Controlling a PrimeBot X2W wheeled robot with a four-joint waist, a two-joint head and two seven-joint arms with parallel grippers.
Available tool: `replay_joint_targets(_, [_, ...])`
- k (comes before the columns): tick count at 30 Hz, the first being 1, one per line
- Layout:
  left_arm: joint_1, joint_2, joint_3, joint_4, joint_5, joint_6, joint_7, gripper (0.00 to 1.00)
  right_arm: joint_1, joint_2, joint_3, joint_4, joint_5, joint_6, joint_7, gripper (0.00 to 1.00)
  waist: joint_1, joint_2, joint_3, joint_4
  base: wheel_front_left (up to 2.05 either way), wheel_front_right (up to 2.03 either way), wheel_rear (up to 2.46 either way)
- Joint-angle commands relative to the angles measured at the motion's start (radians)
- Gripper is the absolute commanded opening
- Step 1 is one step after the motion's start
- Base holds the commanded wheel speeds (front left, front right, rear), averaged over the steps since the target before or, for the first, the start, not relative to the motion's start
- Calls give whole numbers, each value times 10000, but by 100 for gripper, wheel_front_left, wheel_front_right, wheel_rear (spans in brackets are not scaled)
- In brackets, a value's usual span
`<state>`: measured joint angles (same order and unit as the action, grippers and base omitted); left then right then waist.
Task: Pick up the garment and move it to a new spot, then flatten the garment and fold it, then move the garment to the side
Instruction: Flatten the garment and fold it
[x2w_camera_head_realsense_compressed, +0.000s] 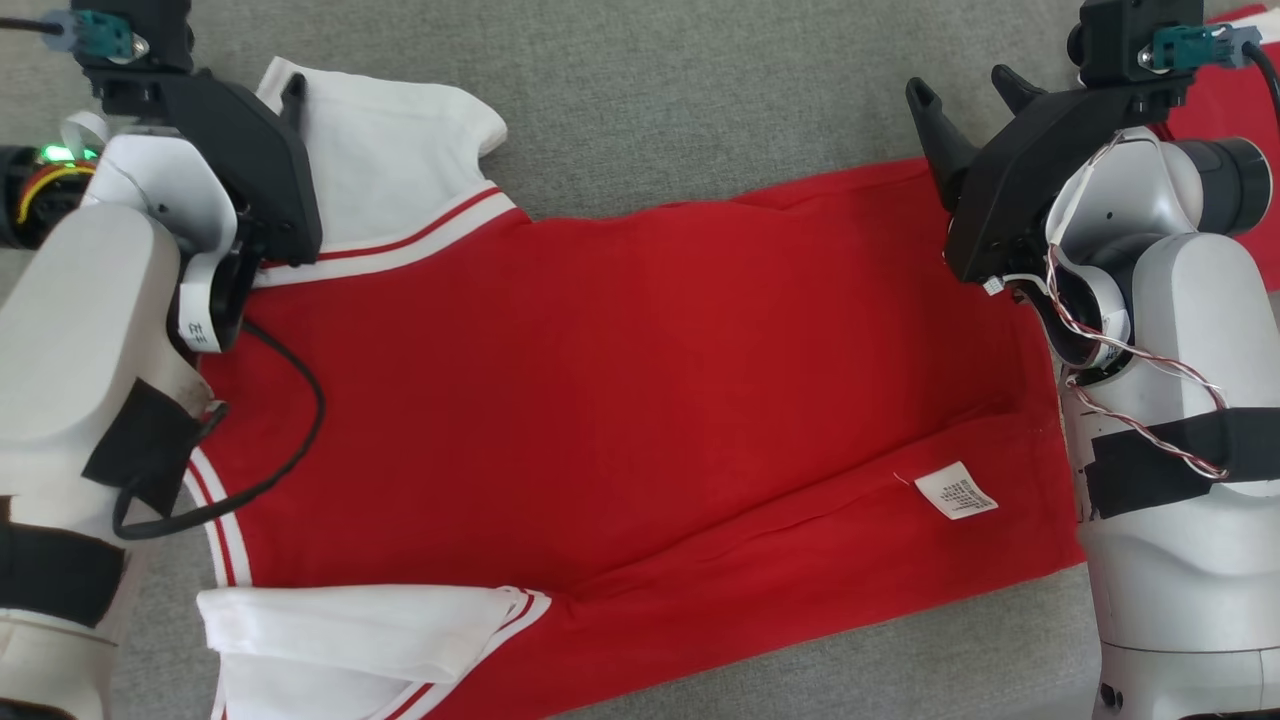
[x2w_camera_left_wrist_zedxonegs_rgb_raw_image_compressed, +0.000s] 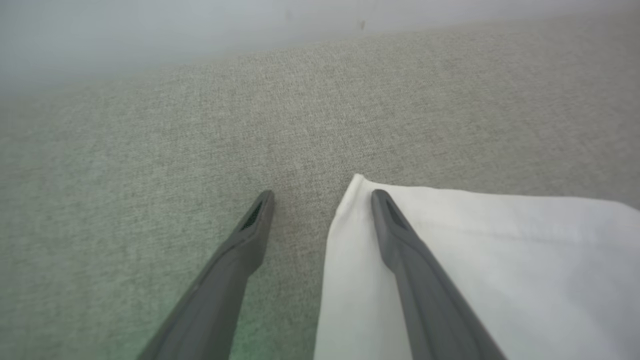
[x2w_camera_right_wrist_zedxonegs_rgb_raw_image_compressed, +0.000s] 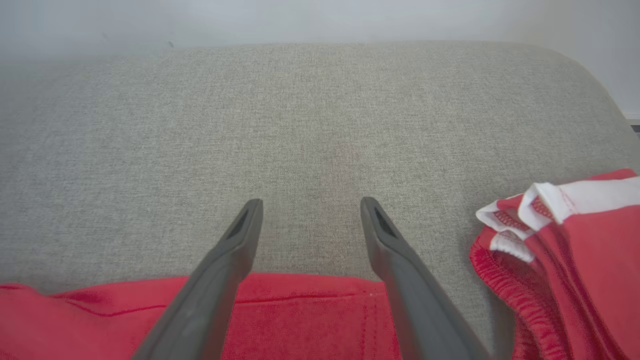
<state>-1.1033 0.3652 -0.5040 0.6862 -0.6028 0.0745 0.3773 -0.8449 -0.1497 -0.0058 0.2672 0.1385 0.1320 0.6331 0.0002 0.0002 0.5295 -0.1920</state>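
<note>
Currently the red T-shirt (x2w_camera_head_realsense_compressed: 620, 380) lies spread sideways on the grey fabric cushion (x2w_camera_head_realsense_compressed: 700, 90), between the two arms. Its sleeve end is on my left and its hem on my right. It's mostly flat. A long crease runs along the near side, and the white care label (x2w_camera_head_realsense_compressed: 956, 490) is exposed there.

Left gripper (x2w_camera_head_realsense_compressed: 285, 105): wide open, holding nothing. In the left wrist view, the left gripper (x2w_camera_left_wrist_zedxonegs_rgb_raw_image_compressed: 322, 197) straddles the edge of the far white sleeve (x2w_camera_left_wrist_zedxonegs_rgb_raw_image_compressed: 500, 260). One finger (x2w_camera_left_wrist_zedxonegs_rgb_raw_image_compressed: 395, 235) is over the sleeve corner and the other is over bare cushion (x2w_camera_left_wrist_zedxonegs_rgb_raw_image_compressed: 150, 175). I can't tell whether it touches the cloth.

Right gripper (x2w_camera_head_realsense_compressed: 962, 85): also wide open and empty. In the right wrist view, the right gripper (x2w_camera_right_wrist_zedxonegs_rgb_raw_image_compressed: 311, 204) has its tips over bare cushion (x2w_camera_right_wrist_zedxonegs_rgb_raw_image_compressed: 300, 115), just past the shirt's far edge (x2w_camera_right_wrist_zedxonegs_rgb_raw_image_compressed: 300, 310). Its fingers cross above the red cloth.

The near white sleeve (x2w_camera_head_realsense_compressed: 350, 630) is folded over at lower left. A second red-and-white garment (x2w_camera_right_wrist_zedxonegs_rgb_raw_image_compressed: 565, 250) is bunched just off to the right, apart from the shirt.
</note>
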Motion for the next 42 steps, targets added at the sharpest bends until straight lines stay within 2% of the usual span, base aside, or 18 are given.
replay_joint_targets(1, [-91,59,-34,73,63,25,104,100,-50,-43,32,2,56,-24,-58,100,-2,-2,147,-144,0,0,0])
replay_joint_targets(5, [-91,135,-175,291,8,-74,562,100,-37,-92,90,111,150,-24,-117,100,-2,-2,122,-153,0,0,0])
replay_joint_targets(6, [-60,171,-221,351,0,-102,736,89,-35,-108,98,136,151,-25,-129,100,-2,-2,109,-161,0,0,0])
replay_joint_targets(7, [-33,188,-278,397,-26,-153,909,63,-38,-122,109,152,161,-24,-128,100,-2,-2,97,-169,0,0,0])
replay_joint_targets(8, [-34,200,-288,388,-79,-186,1000,25,-54,-149,115,166,159,-24,-107,100,-2,-2,91,-171,0,0,0])
replay_joint_targets(9, [-31,209,-311,380,-118,-237,1121,0,-66,-181,130,187,116,-25,-54,100,-2,-2,89,-171,0,0,0])
replay_joint_targets(13, [-37,299,-339,244,-251,-353,1424,0,-93,-318,228,317,-71,-25,404,100,-2,-2,91,-166,0,0,0])
replay_joint_targets(22, [-78,488,-385,-417,-227,-225,1616,0,-6,-692,-31,204,-360,-25,1839,100,-2,-2,190,-20,0,0,0])
replay_joint_targets(29, [-34,528,-444,-806,-233,-134,1637,0,335,-880,-192,-1030,-471,-24,2809,100,-2,-2,234,95,0,0,0])
replay_joint_targets(34, [-8,579,-451,-1037,-279,-56,1672,0,846,-1366,-71,-2083,-407,-24,4042,100,-2,-2,246,130,0,0,0])
replay_joint_targets(42, [-27,559,-497,-1220,-291,110,1665,0,574,-1220,309,-1503,-329,-26,3823,100,-2,-2,450,276,0,0,0])
